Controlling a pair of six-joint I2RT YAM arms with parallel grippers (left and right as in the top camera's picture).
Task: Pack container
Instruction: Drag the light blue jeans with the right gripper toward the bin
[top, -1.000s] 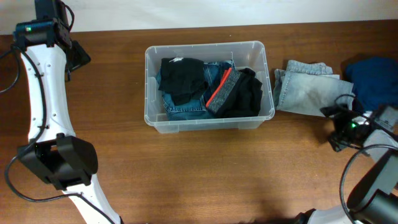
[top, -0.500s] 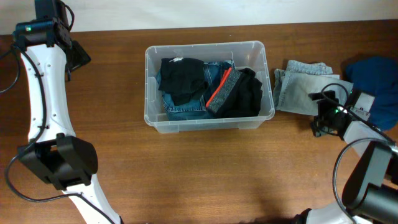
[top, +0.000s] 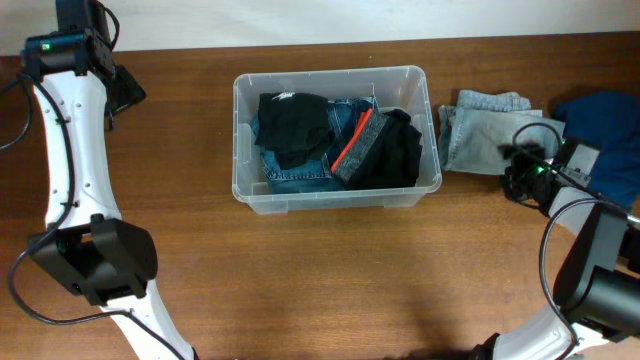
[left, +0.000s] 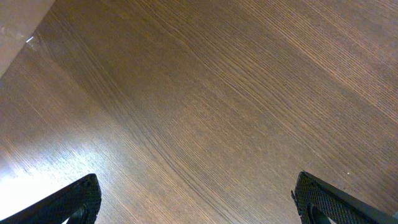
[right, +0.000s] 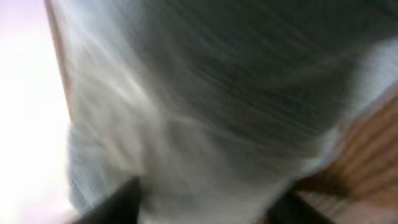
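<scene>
Clear container (top: 340, 198) lies left of the right jaws, beyond pale jeans (top: 480, 145).

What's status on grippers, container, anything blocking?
Left gripper open over wooden table. Right gripper at pale blue folded denim garment, grip unclear, view blurred. Clear plastic rectangular tub already holds black and denim clothes. Nothing between garment and tub.

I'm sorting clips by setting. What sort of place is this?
Likely a robotics lab bench: a white robot arm over a wooden table, a clear container of folded clothes, and pale jeans beside it.
</scene>
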